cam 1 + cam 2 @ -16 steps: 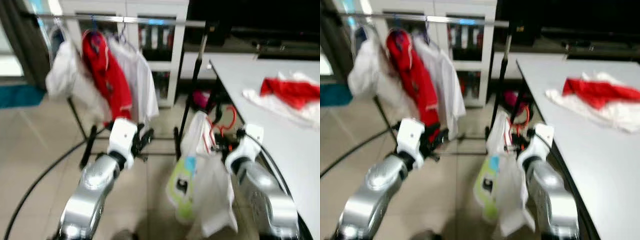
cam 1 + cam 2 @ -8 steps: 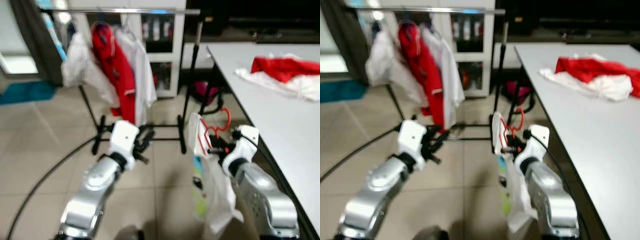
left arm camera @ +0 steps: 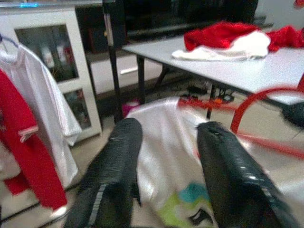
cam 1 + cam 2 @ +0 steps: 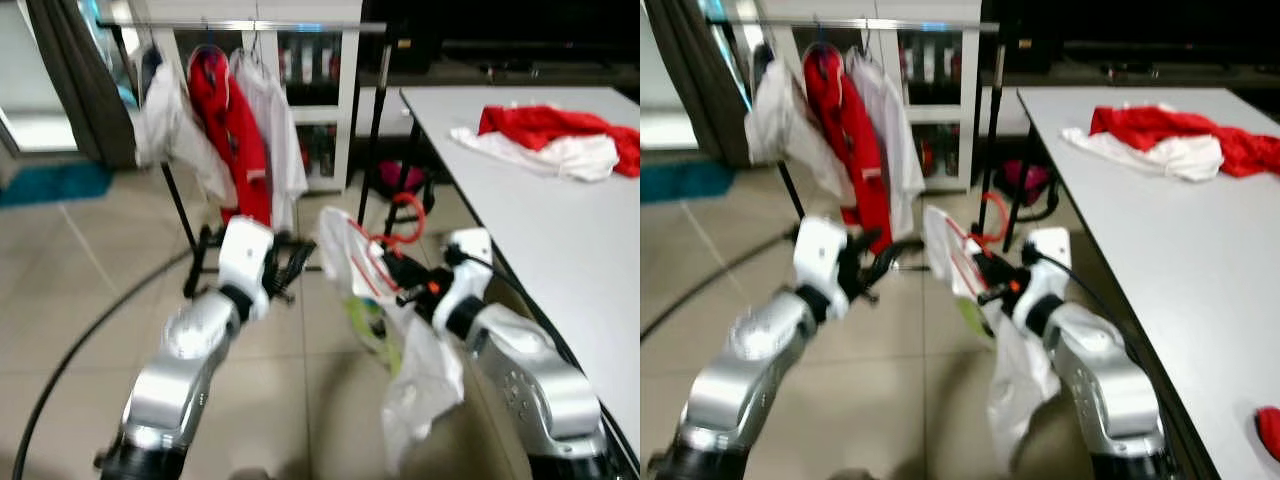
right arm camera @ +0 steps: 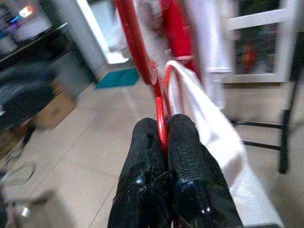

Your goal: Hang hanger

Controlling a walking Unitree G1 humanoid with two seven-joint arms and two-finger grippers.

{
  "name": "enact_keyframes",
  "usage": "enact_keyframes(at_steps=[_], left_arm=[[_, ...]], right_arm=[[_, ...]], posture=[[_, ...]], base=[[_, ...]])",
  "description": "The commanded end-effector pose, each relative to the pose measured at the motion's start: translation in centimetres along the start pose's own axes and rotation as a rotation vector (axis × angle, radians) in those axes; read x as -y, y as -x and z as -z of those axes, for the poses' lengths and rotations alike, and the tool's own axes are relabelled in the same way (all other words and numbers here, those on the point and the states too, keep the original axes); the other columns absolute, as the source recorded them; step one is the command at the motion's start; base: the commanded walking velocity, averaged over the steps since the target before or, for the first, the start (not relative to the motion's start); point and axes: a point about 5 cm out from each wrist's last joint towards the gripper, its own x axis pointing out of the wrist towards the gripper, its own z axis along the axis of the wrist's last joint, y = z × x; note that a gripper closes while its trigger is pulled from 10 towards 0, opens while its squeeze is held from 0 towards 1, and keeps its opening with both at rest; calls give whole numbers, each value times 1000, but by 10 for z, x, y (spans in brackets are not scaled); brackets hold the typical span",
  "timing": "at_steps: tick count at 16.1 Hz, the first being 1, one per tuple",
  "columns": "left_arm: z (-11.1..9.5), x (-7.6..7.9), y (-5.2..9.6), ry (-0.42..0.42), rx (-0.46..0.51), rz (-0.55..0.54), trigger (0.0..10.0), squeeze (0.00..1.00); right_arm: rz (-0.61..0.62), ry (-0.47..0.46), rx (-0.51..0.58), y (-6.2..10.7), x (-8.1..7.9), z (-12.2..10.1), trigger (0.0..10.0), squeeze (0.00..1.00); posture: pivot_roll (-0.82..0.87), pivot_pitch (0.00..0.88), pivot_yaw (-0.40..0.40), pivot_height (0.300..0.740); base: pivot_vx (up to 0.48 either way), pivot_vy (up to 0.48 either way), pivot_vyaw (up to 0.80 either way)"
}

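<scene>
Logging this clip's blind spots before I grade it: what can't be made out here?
- Print on the white shirt hanging from the red hanger: blurred in the eye views, partly covered by the left gripper's fingers in the left wrist view.
- Clothes rail: its left end is cut off by the frame edge in the left wrist view.
- Items in the cabinet: too small and blurred.

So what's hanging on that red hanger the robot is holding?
A white shirt with a green print hangs from the red hanger, gripped by the right gripper. The shirt covers part of the hanger's lower bar.
</scene>
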Motion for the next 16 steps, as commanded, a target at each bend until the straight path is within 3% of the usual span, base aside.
enact_keyframes(at_steps=[1, 5, 6, 9, 10, 11, 12, 13, 16], left_arm=[[2, -5, -2, -16, -16, -9, 10000, 1000], [-8, -17, -13, -81, 6, -79, 10000, 1000], [-8, -16, -16, -103, 3, -78, 10000, 0], [-13, -13, -21, -109, 42, -108, 10000, 0], [-14, -15, -21, -131, 55, -132, 8706, 0], [-15, -17, -21, -141, 61, -151, 3765, 0], [-14, -18, -21, -147, 57, -151, 2549, 0], [-14, -17, -21, -164, 60, -139, 0, 0], [-10, -19, -21, -166, 55, -167, 0, 0]], right_arm=[[-93, 24, 97, -4, -12, -21, 10000, 0], [-209, -7, 170, -7, -25, -37, 10000, 0], [-226, -17, 177, -7, -26, -38, 10000, 0], [-281, -29, 189, -6, -30, -41, 10000, 0], [-291, -33, 191, -6, -31, -41, 10000, 0], [-295, -36, 193, -5, -32, -41, 10000, 0], [-299, -42, 194, -5, -32, -41, 10000, 0], [-301, -45, 194, -5, -32, -41, 10000, 0], [-319, -55, 196, -5, -33, -42, 10000, 0]], posture=[[63, 0, -23, 740], [61, 0, -25, 740], [60, 0, -24, 740], [59, 0, -25, 740], [58, 0, -26, 740], [58, 0, -26, 740], [58, 0, -26, 740], [58, 0, -26, 740], [59, 0, -30, 740]], base=[[0, 0, 0], [0, 0, 0], [0, 0, 0], [0, 0, 0], [0, 0, 0], [0, 0, 0], [0, 0, 0], [0, 0, 0], [0, 0, 0]])
